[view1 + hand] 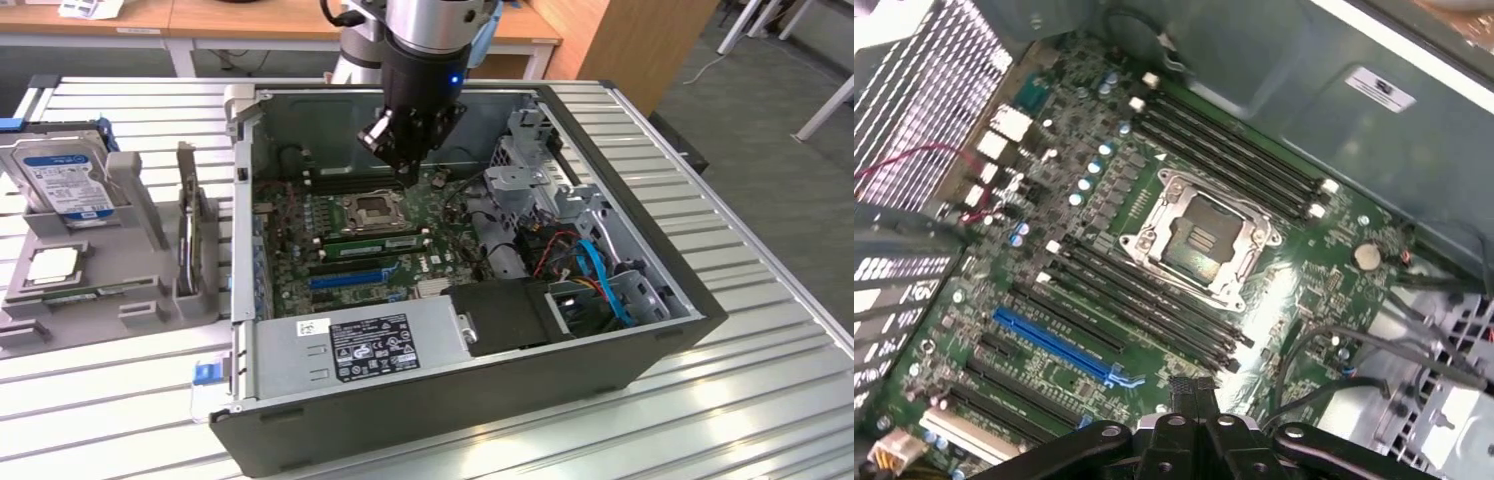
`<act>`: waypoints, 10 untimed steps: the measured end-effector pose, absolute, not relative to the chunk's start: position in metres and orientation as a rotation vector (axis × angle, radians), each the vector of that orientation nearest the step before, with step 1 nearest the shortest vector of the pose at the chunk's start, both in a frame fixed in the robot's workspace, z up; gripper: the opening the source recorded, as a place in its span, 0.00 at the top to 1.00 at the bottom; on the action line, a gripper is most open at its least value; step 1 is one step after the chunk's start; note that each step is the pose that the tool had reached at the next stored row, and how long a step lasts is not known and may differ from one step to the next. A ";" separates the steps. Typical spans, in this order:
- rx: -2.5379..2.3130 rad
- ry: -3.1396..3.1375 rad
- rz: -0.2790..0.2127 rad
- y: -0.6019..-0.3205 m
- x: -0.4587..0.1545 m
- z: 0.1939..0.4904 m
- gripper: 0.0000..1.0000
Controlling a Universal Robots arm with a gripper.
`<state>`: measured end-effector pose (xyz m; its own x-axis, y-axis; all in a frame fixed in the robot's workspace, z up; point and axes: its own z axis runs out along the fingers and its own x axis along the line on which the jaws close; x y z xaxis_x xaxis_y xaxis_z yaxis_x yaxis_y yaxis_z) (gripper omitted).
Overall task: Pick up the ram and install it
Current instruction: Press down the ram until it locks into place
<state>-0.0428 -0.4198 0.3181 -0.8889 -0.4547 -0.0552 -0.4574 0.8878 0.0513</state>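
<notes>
While your gripper hangs closed and empty at 12 o'clock over the motherboard, some ram's seated in the slots already, approx.

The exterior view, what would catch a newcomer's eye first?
The open black desktop computer case lying on the slatted metal table, its green motherboard exposed. The robot's black gripper, fingers shut, hangs inside above the silver square processor socket. At the exterior view's left, a blue-labelled hard drive stands in a grey holder.
</notes>
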 end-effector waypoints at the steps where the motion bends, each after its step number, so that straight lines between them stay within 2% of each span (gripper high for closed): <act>1: -0.705 3.017 0.097 -0.420 -0.043 0.318 0.90; 10: -0.582 3.079 0.108 -0.420 -0.043 0.318 0.90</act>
